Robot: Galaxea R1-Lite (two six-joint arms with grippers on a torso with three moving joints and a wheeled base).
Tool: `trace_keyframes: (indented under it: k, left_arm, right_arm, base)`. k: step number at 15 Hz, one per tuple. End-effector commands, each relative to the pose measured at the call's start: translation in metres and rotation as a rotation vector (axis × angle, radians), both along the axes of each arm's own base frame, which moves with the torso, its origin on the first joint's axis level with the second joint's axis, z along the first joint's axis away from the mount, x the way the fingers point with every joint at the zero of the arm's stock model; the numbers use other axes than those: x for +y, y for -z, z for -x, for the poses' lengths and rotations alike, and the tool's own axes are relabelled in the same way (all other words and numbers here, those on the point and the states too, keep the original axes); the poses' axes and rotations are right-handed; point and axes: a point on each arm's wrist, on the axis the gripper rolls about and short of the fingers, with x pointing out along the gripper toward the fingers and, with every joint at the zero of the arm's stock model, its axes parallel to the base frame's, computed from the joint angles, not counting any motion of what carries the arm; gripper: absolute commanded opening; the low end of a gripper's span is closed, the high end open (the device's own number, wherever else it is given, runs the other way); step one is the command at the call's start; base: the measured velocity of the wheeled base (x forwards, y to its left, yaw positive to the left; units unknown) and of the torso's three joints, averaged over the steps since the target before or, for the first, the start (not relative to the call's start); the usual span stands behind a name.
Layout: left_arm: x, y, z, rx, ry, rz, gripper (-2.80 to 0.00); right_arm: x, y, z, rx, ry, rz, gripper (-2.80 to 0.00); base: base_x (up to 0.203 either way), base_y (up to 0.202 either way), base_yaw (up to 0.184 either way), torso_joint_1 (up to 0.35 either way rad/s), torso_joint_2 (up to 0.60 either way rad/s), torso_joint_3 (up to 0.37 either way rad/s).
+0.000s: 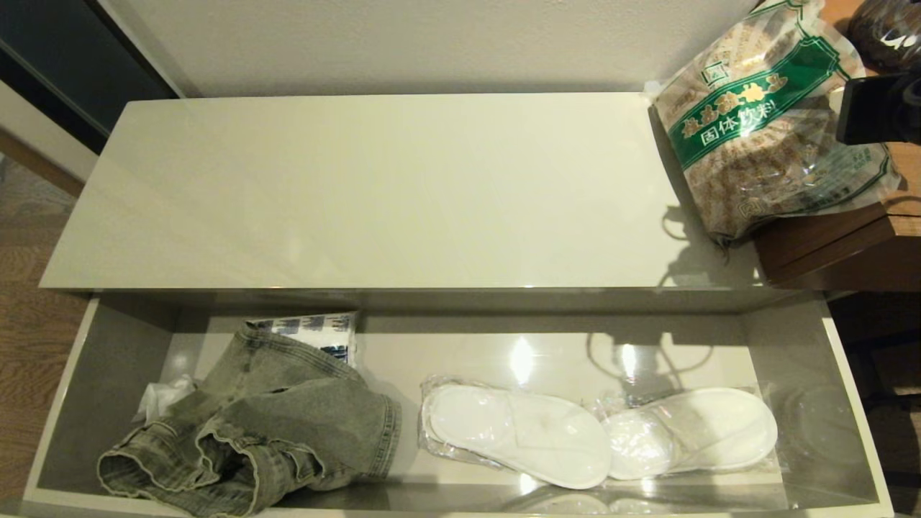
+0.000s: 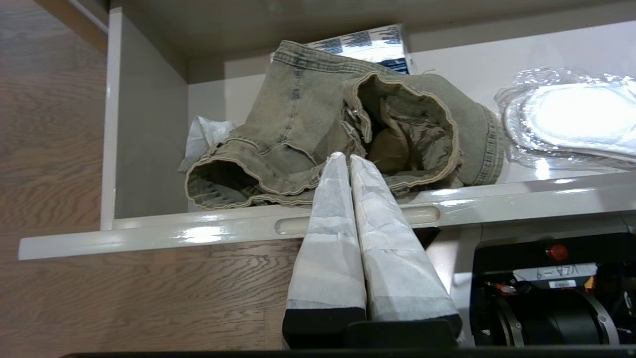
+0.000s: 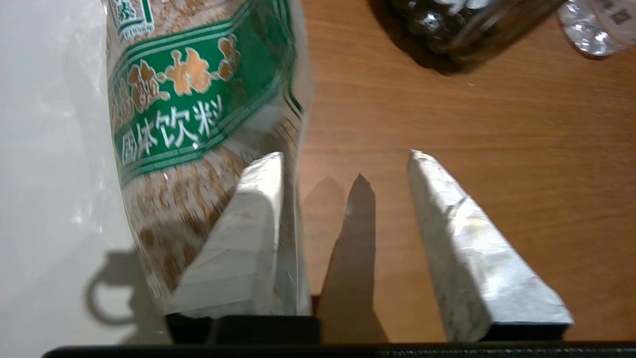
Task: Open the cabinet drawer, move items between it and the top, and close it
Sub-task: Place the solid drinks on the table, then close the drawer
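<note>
- The top (image 1: pixel 360 187) is seen as a long glossy cream panel, bare over most of its length.
- The cabinet drawer (image 1: pixel 115 352) is pulled fully out below it; one oblong notch in its face is seen in the left wrist view.
- The denim garment (image 1: pixel 266 424) is found crumpled at the drawer's left end, partly over a blue-and-white printed pack (image 1: pixel 316 332), with white crumpled wrap (image 1: pixel 162 397) beside it.
- The bag of brown granules (image 1: pixel 763 122) is laid across the top's right end, resting partly on a brown wooden tabletop (image 1: pixel 827 248).
- Two white slippers in clear plastic (image 1: pixel 597 432) are laid in the drawer's middle and right.
- The right gripper (image 3: pixel 345 164) is held over the bag's edge and the wood, jaws set wide, one finger over the bag.
- The left gripper (image 2: pixel 346 159) is held outside the drawer face before the garment, jaws pressed together, empty.
</note>
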Motion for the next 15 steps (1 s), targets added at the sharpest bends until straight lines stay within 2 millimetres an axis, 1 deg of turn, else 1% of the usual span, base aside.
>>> trace_keyframes:
  k: [1, 3, 5, 6, 7, 8, 9, 10, 11, 12, 14, 15]
  left_arm:
    - [0.000, 0.000, 0.000, 0.002, 0.000, -0.001, -2.80]
    - [0.000, 0.000, 0.000, 0.002, 0.000, -0.001, -2.80]
    - [0.000, 0.000, 0.000, 0.002, 0.000, -0.001, -2.80]
    - [0.000, 0.000, 0.000, 0.002, 0.000, -0.001, -2.80]
    - [0.000, 0.000, 0.000, 0.002, 0.000, -0.001, -2.80]
    - [0.000, 0.000, 0.000, 0.002, 0.000, -0.002, -2.80]
    - [0.000, 0.000, 0.000, 0.002, 0.001, -0.004, -2.80]
    - [0.000, 0.000, 0.000, 0.001, 0.013, -0.012, -2.80]
    - [0.000, 0.000, 0.000, 0.002, 0.014, -0.014, -2.80]
    - [0.000, 0.000, 0.000, 0.002, 0.014, -0.014, -2.80]
    - [0.000, 0.000, 0.000, 0.002, 0.011, -0.012, -2.80]
    - [0.000, 0.001, 0.000, 0.003, 0.007, -0.004, -2.80]
  right_arm:
    - [-0.005, -0.012, 0.029, -0.004, -0.014, 0.003, 0.00]
    - [-0.006, -0.013, 0.044, 0.027, -0.043, 0.007, 0.00]
    - [-0.007, -0.013, 0.070, 0.077, -0.090, 0.007, 0.00]
    - [-0.006, -0.012, 0.081, 0.098, -0.117, 0.002, 0.00]
    - [-0.005, -0.012, 0.086, 0.106, -0.137, -0.005, 0.00]
    - [-0.005, -0.012, 0.103, 0.111, -0.158, -0.016, 0.00]
    - [-0.006, -0.009, 0.116, 0.137, -0.176, -0.025, 0.00]
    - [-0.005, -0.003, 0.121, 0.170, -0.189, -0.032, -2.80]
    - [-0.008, 0.004, 0.135, 0.198, -0.198, -0.040, -2.80]
    - [-0.013, 0.014, 0.156, 0.227, -0.206, -0.054, -2.80]
    - [-0.019, 0.043, 0.178, 0.315, -0.194, -0.103, -2.80]
    - [-0.022, 0.051, 0.187, 0.340, -0.182, -0.130, -2.80]
  base:
    - [0.000, 0.000, 0.000, 0.000, 0.00, 0.000]
    - [0.000, 0.000, 0.000, 0.000, 0.00, 0.000]
    - [0.000, 0.000, 0.000, 0.000, 0.00, 0.000]
    - [0.000, 0.000, 0.000, 0.000, 0.00, 0.000]
    - [0.000, 0.000, 0.000, 0.000, 0.00, 0.000]
    - [0.000, 0.000, 0.000, 0.000, 0.00, 0.000]
    - [0.000, 0.000, 0.000, 0.000, 0.00, 0.000]
    - [0.000, 0.000, 0.000, 0.000, 0.00, 0.000]
    - [0.000, 0.000, 0.000, 0.000, 0.00, 0.000]
    - [0.000, 0.000, 0.000, 0.000, 0.00, 0.000]
    - [0.000, 0.000, 0.000, 0.000, 0.00, 0.000]
    - [0.000, 0.000, 0.000, 0.000, 0.00, 0.000]
